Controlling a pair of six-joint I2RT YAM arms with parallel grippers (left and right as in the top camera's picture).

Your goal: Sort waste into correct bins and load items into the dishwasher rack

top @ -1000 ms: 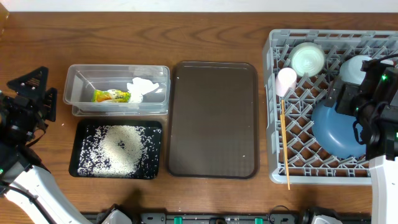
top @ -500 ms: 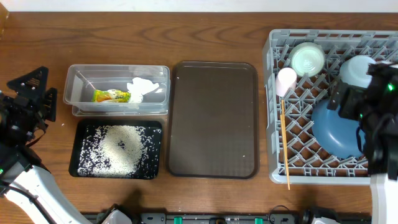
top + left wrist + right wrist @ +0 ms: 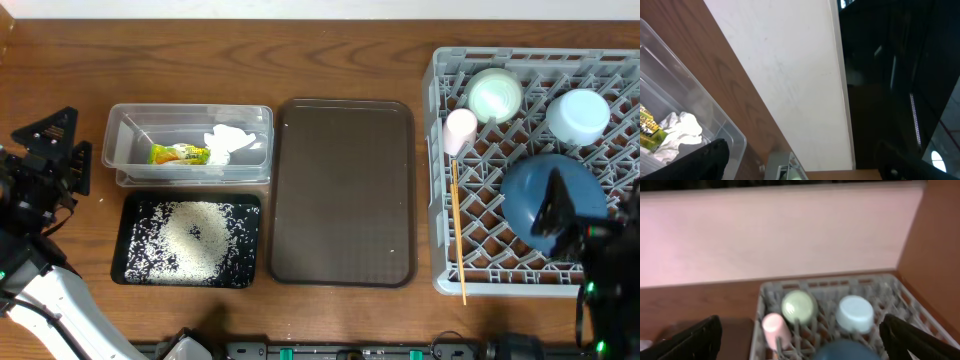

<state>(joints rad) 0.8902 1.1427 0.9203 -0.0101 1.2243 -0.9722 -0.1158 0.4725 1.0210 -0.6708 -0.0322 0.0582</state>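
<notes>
Our right end effector [image 3: 590,225], fingers spread wide and holding nothing, hangs over the dishwasher rack [image 3: 440,150] and partly covers the one dark blue bowl [image 3: 530,190]. Beyond it sit one light blue bowl [image 3: 578,115], one mint bowl [image 3: 495,95], one pink cup [image 3: 460,128] and the chopsticks [image 3: 457,230]. Our left end effector [image 3: 50,160], also spread apart, sits at the tabletop [image 3: 300,60] edge left of the clear tub [image 3: 120,150], which holds one napkin [image 3: 228,142] and one wrapper [image 3: 178,154], with the rice [image 3: 195,235] in the one black tray [image 3: 118,240]. The rack's right side is cut off, the right wrist view is blurred, and we cannot count the chopsticks.
</notes>
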